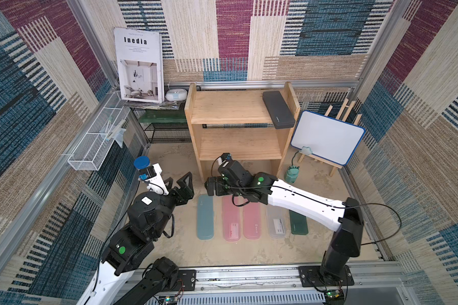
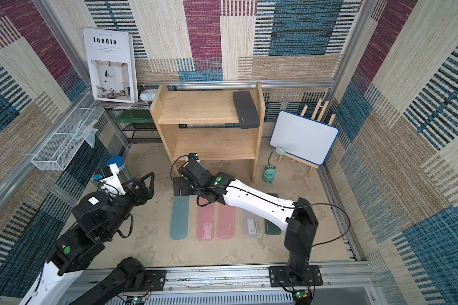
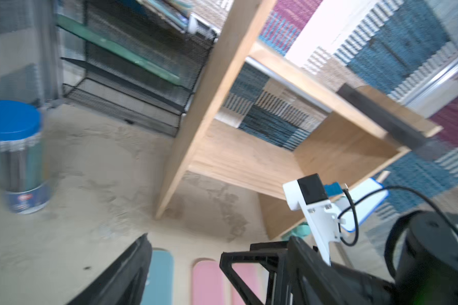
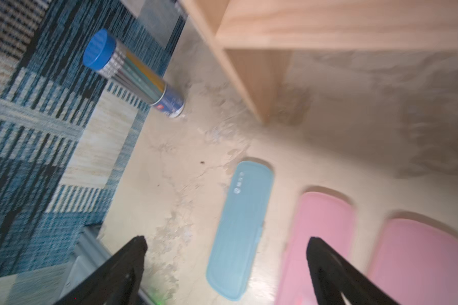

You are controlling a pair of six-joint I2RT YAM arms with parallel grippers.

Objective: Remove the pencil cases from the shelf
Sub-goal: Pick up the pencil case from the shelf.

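Five of the six pencil cases already lie flat on the worktop [image 1: 236,250], side by side in a row in front of the shelf [image 1: 230,107]: the light blue case [image 1: 205,216], two pink cases [image 1: 231,219], the clear case [image 1: 275,223] and the dark green case [image 1: 298,223]. Only the black case [image 1: 278,109] is on the shelf, at the right end of the top board beside the side panel, with its near end jutting past the front edge. The lower board looks bare. The right claw [image 4: 226,241] hangs well above the far end of the row, jaws spread wide with nothing between them. The left claw [image 1: 179,183] is also spread and empty, near the worktop's left edge beside the tube of pencils [image 1: 141,162]. The step in hand looks like the turn from the last set-down to the final pick. The next move probably calls for one arm, likely the left, to rise to the top board, line its jaws across the narrow width of the overhanging end, close, and draw the case forward clear of the side panel.
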